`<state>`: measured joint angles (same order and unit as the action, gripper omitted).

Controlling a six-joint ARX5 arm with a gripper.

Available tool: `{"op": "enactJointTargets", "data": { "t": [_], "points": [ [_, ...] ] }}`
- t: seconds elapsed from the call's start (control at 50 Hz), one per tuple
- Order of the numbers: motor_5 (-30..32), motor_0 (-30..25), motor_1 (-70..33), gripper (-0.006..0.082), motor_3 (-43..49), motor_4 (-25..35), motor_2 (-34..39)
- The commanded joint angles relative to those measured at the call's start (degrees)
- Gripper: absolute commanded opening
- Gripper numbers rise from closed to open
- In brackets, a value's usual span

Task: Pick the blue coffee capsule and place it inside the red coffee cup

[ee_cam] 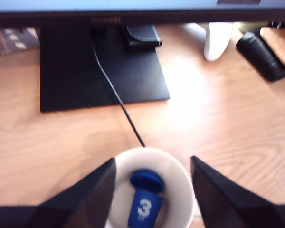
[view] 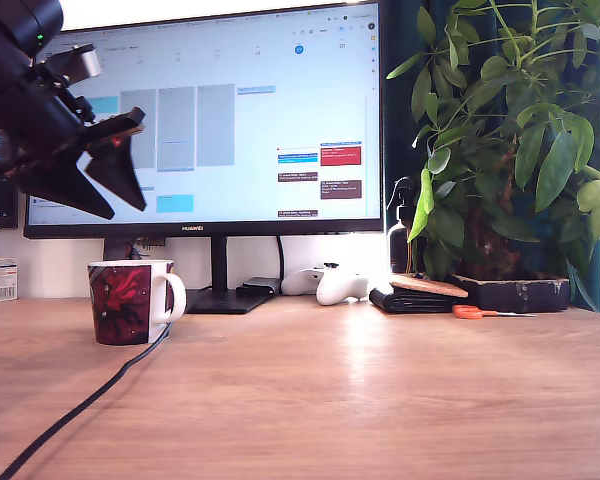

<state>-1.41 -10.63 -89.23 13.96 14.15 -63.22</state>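
The small solid-blue plastic coffee capsule (ee_cam: 145, 199) is seen lying inside the patterned dark-red ceramic mug (view: 128, 302), released by the black pincer (view: 98, 185), spread apart at upper left.

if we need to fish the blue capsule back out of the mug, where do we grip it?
By the round blue rim end, coming straight down through the mug's mouth. In the wrist view the blue coffee capsule lies tilted inside the red coffee cup, its rim end uppermost. The cup's wall blocks any side approach. The gripper hangs open above it.
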Motion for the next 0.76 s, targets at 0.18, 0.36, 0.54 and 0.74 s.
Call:
{"op": "enactJointTargets", "data": {
  "t": [0.18, 0.36, 0.54, 0.74],
  "points": [
    [3.02, 2.91, 9.55, -0.0024, 5.22, -1.66, 0.17],
    [3.43, 5.03, 14.08, -0.0024, 9.44, -1.77, 0.24],
    [4.04, 6.16, 17.97, -0.0024, 12.00, -1.77, 0.24],
    [4.48, 7.13, 20.31, -0.0024, 13.62, -1.77, 0.24]
  ]
}}
